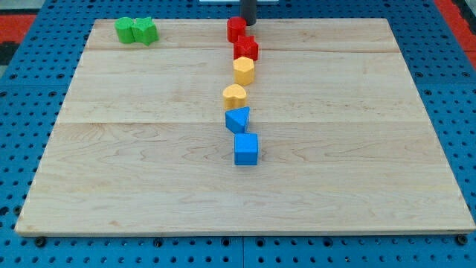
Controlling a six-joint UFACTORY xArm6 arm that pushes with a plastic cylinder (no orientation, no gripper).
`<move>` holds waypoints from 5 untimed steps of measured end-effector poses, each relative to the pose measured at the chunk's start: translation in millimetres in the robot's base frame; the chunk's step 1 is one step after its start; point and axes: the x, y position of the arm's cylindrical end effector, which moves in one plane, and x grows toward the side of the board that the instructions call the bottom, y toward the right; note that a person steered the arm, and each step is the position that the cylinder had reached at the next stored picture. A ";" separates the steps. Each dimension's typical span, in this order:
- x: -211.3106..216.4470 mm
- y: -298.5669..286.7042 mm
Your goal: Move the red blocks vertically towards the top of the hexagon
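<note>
A big wooden board [149, 149] is laid over a blue pegboard [446, 59]. A loose column of blocks is lined up near the middle: blue cube [246, 149] lowest, blue triangular block [237, 119], yellow heart-ish block [234, 96], yellow hexagon [244, 71], then two red blocks [245, 49] [236, 29] nearest the top edge. Two green blocks [126, 30] [146, 30] are parked touching at top left. My tip [248, 23] is seen just right of the upper red block; no jaws there, just a rod.

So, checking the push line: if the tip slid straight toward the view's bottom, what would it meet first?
Probably my tip meets the lower red block first; the upper red block sits just left of it. Depth is unclear.
</note>
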 end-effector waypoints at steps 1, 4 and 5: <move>-1.5 -12.4; 30.0 -126.5; 53.8 -92.5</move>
